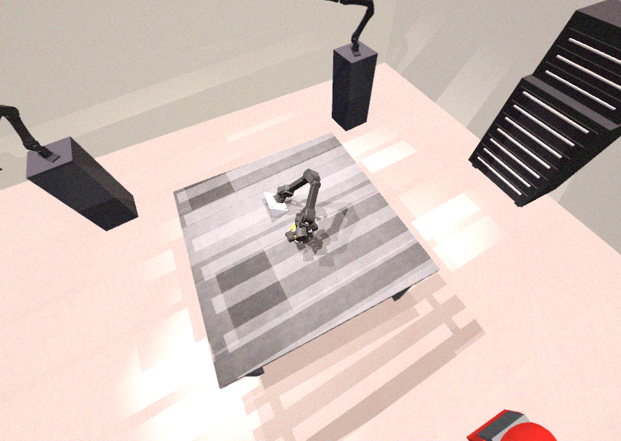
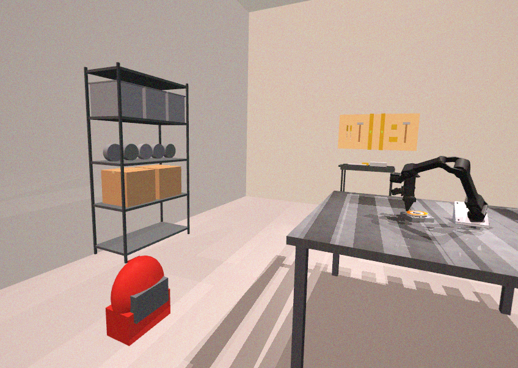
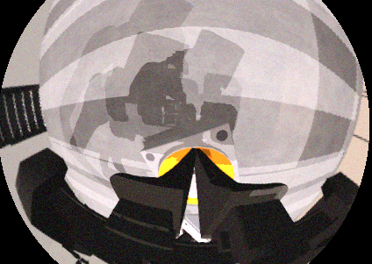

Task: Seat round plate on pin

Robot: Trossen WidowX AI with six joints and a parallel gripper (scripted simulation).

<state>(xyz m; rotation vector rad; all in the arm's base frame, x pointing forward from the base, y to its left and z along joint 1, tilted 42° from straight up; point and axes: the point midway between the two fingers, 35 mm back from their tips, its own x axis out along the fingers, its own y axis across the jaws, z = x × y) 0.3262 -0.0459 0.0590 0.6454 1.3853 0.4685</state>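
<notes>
Wrist view puts the round plate [image 3: 223, 163] just beyond the fingertips: an orange, glossy disc, mostly hidden behind the black fingers, lying on a pale grey square base [image 3: 175, 144] with small dark fastener spots at its corners. Cannot make out the pin, the post or the hole beside the tab from any view; too small or covered. Exterior view shows the same plate [image 2: 415, 213] as a thin orange ring with a pale centre on the low base [image 2: 418, 219], near the middle of the striped surface [image 2: 376, 238], well apart from the arm's white mounting plate [image 2: 462, 215].

Claw [image 2: 408, 203] clenched on nothing, tips pressed together into one blunt wedge, pointing straight down at the plate's rim. Contact or a slight gap: cannot tell.

Judged step: nudging the plate round on its post with the closed tip until the hole meets the pin. Best done with light downward pressure, pushing sideways against the tab or rim along the circle, slowly, so the smooth hard disc neither skids past nor tilts further. Once it drops flat, lifting straight up and clear.

Surface matte, banded in greys; arm links dark, satin-finished and angular.
</notes>
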